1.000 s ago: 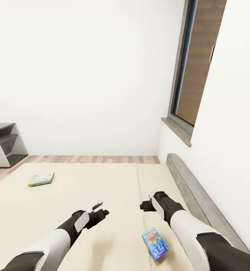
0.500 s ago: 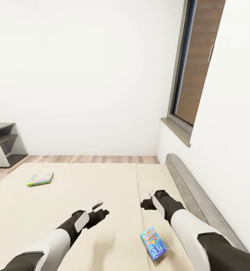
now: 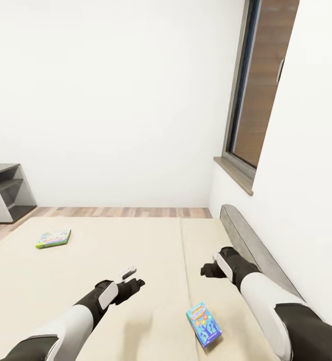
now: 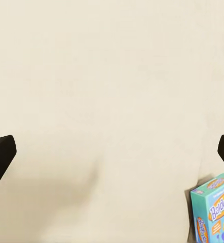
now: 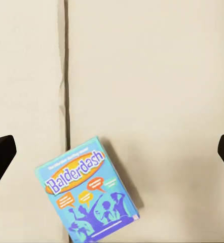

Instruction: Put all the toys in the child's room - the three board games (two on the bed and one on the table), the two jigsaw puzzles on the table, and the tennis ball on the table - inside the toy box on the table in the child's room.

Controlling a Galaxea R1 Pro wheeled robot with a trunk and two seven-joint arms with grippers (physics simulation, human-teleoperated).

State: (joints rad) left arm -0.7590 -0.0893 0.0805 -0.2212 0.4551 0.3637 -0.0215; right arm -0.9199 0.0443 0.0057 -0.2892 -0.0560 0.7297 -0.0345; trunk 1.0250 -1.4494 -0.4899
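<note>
Grey shelf (image 3: 3, 193) stands at far left beside the bed (image 3: 85, 260). White-green game box (image 3: 53, 238) lies flat on the mattress, well clear of both arms. Left gripper (image 3: 130, 281) hovers, fingers apart. Blue box (image 3: 205, 324) with cartoon figures, labelled "Balderdash", lies near the mattress seam. Right gripper (image 3: 208, 271) open above the mattress. Headboard (image 3: 256, 255) and window (image 3: 258, 85) to the right.

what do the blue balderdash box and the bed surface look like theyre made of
The Balderdash box looks like printed cardboard: flat faces, crisp edges, colour graphics and lettering, slight sheen. The bed top looks like matte cream fabric, with a seam running between two panels; being a render, the weave can't be made out.
</note>
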